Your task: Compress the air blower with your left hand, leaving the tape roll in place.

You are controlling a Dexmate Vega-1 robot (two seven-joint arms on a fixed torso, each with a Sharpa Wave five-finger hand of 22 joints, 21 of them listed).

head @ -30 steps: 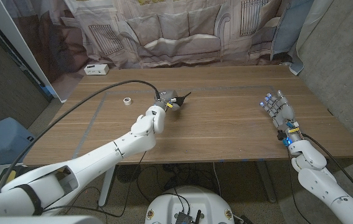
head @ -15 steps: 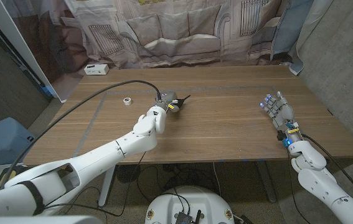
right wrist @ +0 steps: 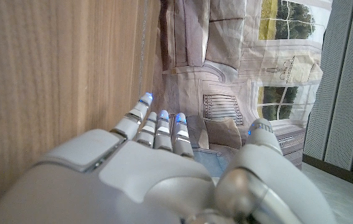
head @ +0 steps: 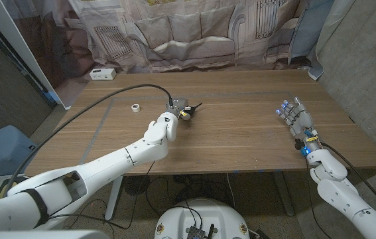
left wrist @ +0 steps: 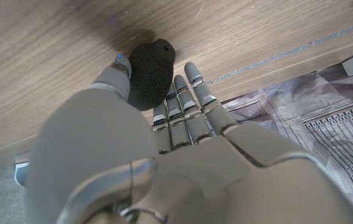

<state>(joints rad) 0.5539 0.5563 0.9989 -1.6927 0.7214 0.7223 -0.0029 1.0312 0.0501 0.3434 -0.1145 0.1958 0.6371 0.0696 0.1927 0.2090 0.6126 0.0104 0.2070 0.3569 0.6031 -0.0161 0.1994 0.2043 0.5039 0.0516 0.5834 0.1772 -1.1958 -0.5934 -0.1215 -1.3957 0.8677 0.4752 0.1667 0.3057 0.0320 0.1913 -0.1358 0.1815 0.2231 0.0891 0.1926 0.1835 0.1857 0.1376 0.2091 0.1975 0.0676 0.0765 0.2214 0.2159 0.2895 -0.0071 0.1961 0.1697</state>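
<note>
The air blower [head: 189, 108] is found near the middle of the wooden table [head: 241, 126], a little toward the far side. It is a small black rubber bulb with a matte, slightly grainy surface, and a thin pointed nozzle is seen at its end in the head view. In the left wrist view the bulb [left wrist: 150, 73] is shown as a rounded, egg-like shape with a small hole at one end. The bulb is held by the left hand [head: 176, 110]: in the left wrist view the thumb is placed on one side of it and the long fingers [left wrist: 182, 106] on the other side, so the blower is clamped between them. The hand [left wrist: 164, 143] is made of smooth grey plastic with jointed metal-coloured segments.

The tape roll [head: 135, 107] is a small white ring that lies flat on the table, well apart from the blower, on the robot's left side of it. It is not touched by any hand.

The right hand [head: 295, 118] is seen near the right edge of the table, well apart from both things. Its fingers are spread and nothing is held in it; small blue lights are seen on the fingertips [right wrist: 146, 98].

The table top is made of brown wood with long straight grain lines. A thick black cable [head: 101, 106] is curved above the table along the left arm. A small white box [head: 103, 74] is placed at the far left corner of the table. Behind the table a printed cloth [head: 194, 33] with a drawn sofa and windows is hung.
</note>
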